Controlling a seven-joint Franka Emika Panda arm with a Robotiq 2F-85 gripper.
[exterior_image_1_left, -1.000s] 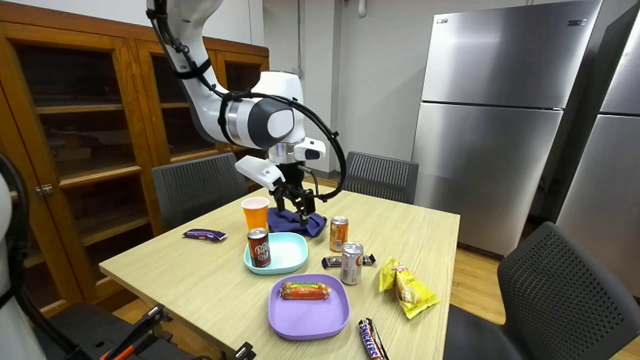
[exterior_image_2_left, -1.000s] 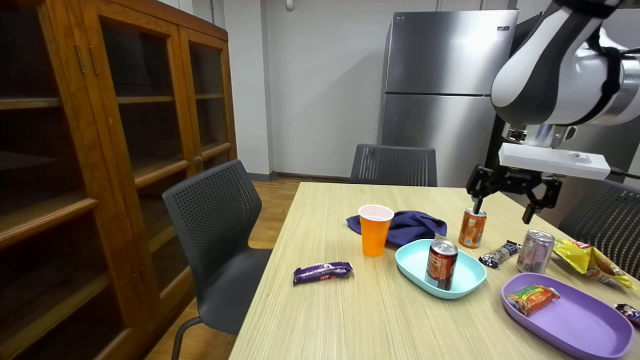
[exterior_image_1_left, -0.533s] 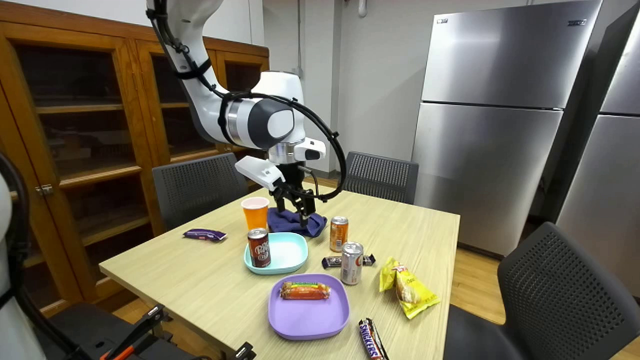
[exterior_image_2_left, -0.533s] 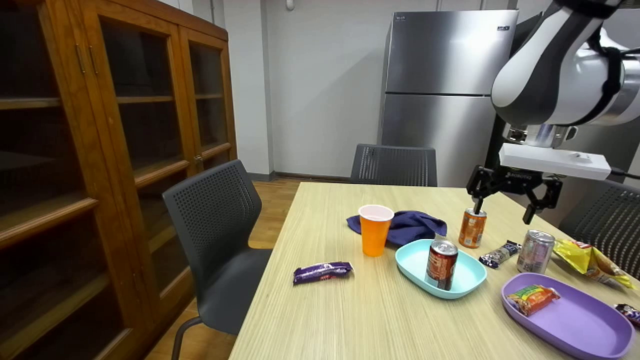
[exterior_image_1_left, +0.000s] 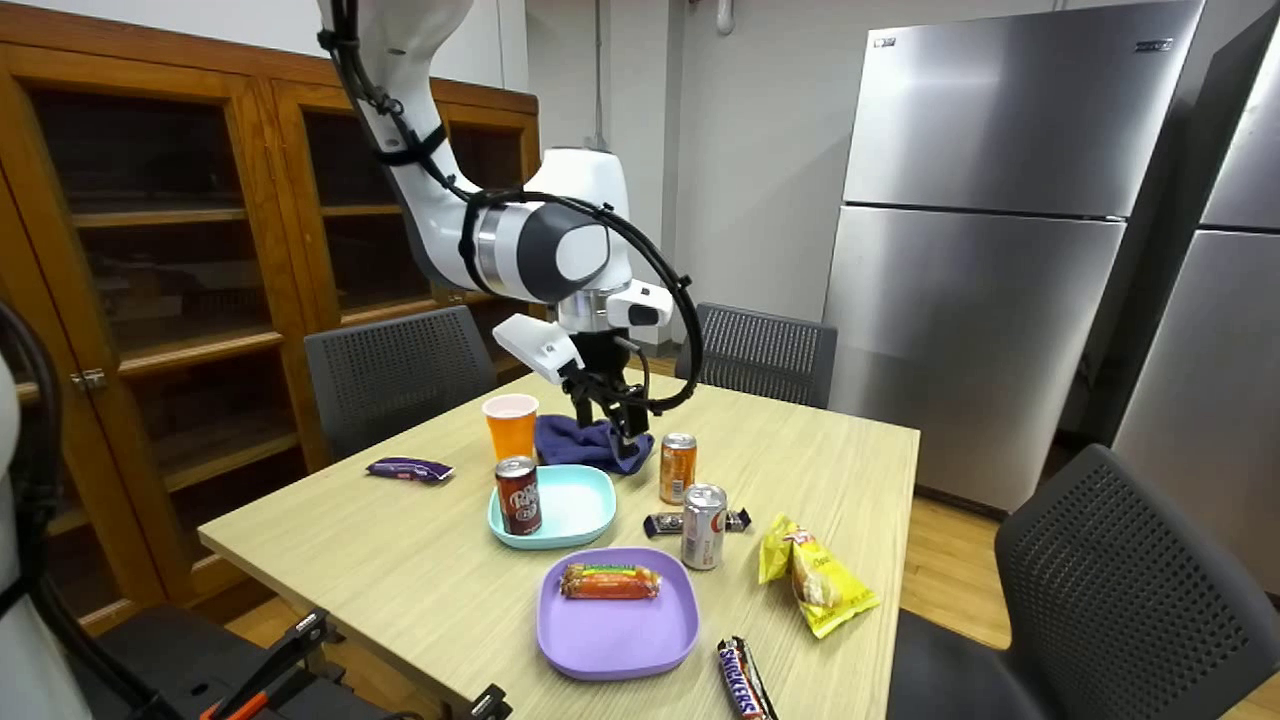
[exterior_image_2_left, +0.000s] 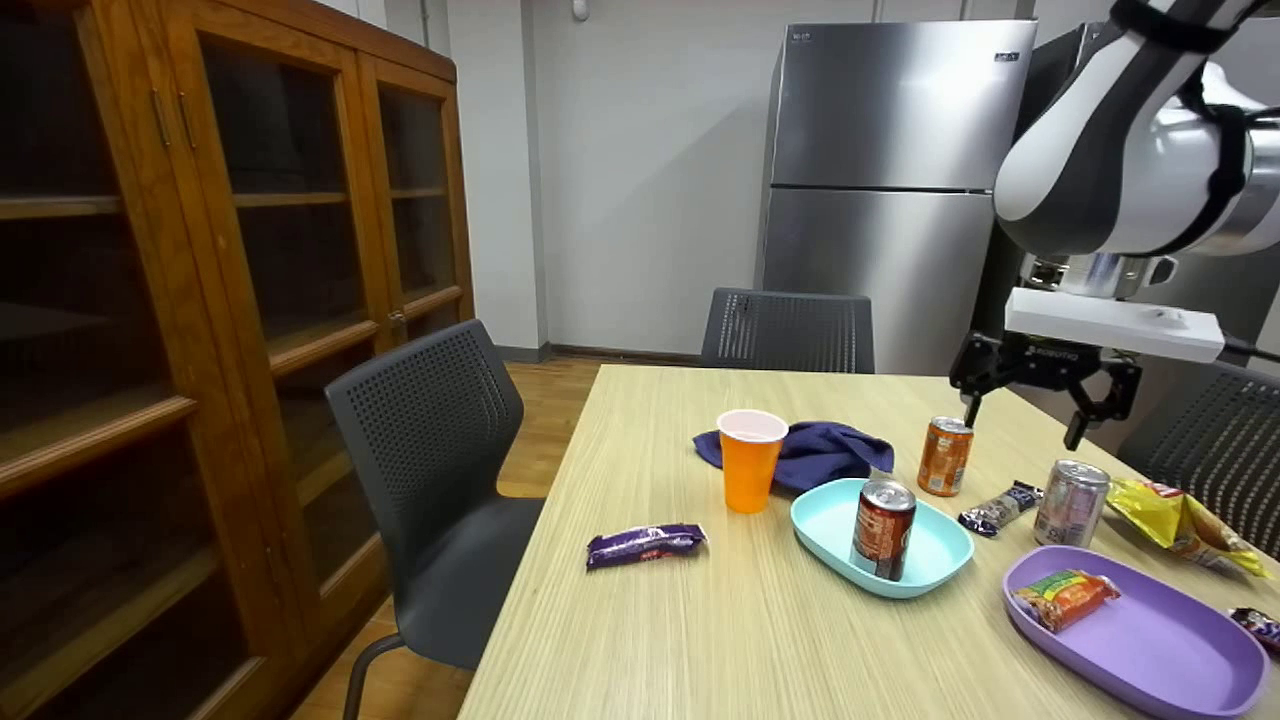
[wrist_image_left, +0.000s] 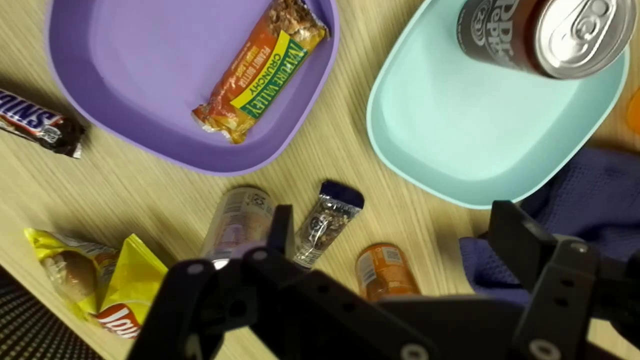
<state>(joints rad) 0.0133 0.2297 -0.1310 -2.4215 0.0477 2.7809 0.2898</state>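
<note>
Black two-finger gripper (exterior_image_2_left: 1022, 435) hangs over the pale wood-grain table (exterior_image_1_left: 400, 530), jaws spread wide, released, holding nothing. Closest thing: small orange metal soda can (exterior_image_1_left: 678, 468), upright on the tabletop. In an exterior view a gap shows between it and the nearer fingertip. Wrist view: can sits low in frame, between the two fingers, partly hidden by the gripper body.

Around it: silver metal soda can (exterior_image_1_left: 703, 525), upright, near the orange one, partly behind one finger in the wrist view. Slim snack bar in a clear wrapper with dark blue end (wrist_image_left: 325, 225), flat, just beside the silver can. Crumpled navy fabric cloth (exterior_image_2_left: 825, 450) near the orange can, on its other side; partly covered by the other finger in the wrist view.

Turquoise rounded plastic plate (wrist_image_left: 460, 120) next to the cloth, dark red metal Dr Pepper can (wrist_image_left: 505, 35) upright on it. Purple rounded plastic plate (wrist_image_left: 145, 60), orange, yellow and green Nature Valley packet (wrist_image_left: 260, 75) lying in it. Yellow Lay's bag (exterior_image_1_left: 815, 580) near the silver can. Dark Snickers bar (exterior_image_1_left: 742, 680) beside the purple plate. Orange plastic cup (exterior_image_2_left: 750, 475) upright by the cloth. Purple-wrapped bar (exterior_image_2_left: 645, 545) flat, well apart from the gripper.
</note>
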